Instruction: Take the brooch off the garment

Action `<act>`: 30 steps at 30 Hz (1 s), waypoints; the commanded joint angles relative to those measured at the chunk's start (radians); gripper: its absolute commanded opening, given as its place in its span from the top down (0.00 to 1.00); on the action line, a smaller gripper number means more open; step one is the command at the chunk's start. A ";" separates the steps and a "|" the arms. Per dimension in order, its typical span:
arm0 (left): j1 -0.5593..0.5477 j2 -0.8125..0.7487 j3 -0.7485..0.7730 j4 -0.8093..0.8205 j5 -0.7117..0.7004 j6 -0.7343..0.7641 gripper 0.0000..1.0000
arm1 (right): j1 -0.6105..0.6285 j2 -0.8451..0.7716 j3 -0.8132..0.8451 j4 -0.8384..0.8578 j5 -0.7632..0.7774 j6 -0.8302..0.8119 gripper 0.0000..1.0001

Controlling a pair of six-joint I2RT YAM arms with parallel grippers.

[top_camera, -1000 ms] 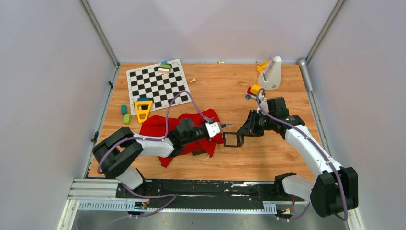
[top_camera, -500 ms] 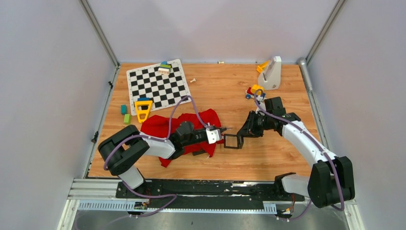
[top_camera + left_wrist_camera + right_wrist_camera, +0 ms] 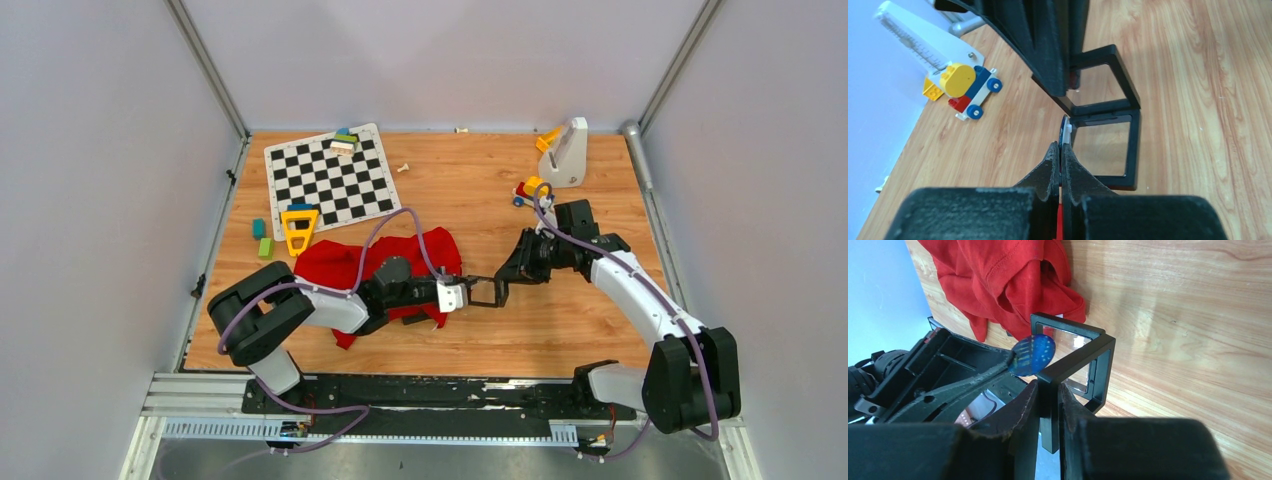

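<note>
At the far left of the wooden tabletop (image 3: 470, 190) lies a checkerboard mat (image 3: 325, 180) with a few small blocks (image 3: 344, 141) on its far edge. Near it are two green blocks (image 3: 262, 237) and a yellow triangular piece (image 3: 298, 228).

Just right of those, the red garment (image 3: 330, 262) lies crumpled, and the left arm reaches across it toward the right. The left gripper (image 3: 462, 293) sits past the garment's right edge. In the left wrist view its fingers (image 3: 1052, 165) are pressed together, pinching the brooch (image 3: 1066, 131), which shows there edge-on as a thin blue and white sliver at the fingertips. The right wrist view shows the brooch's face: a blue oval disc with fine speckled rows. It is held clear of the garment, with the red cloth lying behind it on the tabletop. The disc sits right at the far corner of a black hinged frame (image 3: 487, 292), partly overlapping that corner; I cannot tell whether the two touch.

The frame is two square black rims with clear panes, held open in a V above the tabletop between the two grippers. The right gripper (image 3: 503, 280) is clamped on one rim, a finger (image 3: 1024, 405) on each side of the black edge.

Farther right and toward the back stands a small toy car (image 3: 528, 190) of coloured bricks. Beyond that is a white stand (image 3: 568, 152) with a yellow piece beside it.
</note>
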 commanded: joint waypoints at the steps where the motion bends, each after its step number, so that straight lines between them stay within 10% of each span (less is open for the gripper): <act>1: -0.024 0.012 0.037 -0.034 0.012 0.079 1.00 | -0.014 -0.013 0.044 0.034 -0.010 0.015 1.00; 30: -0.045 0.036 0.040 0.078 -0.117 0.068 1.00 | -0.021 -0.013 0.029 0.042 -0.052 0.020 1.00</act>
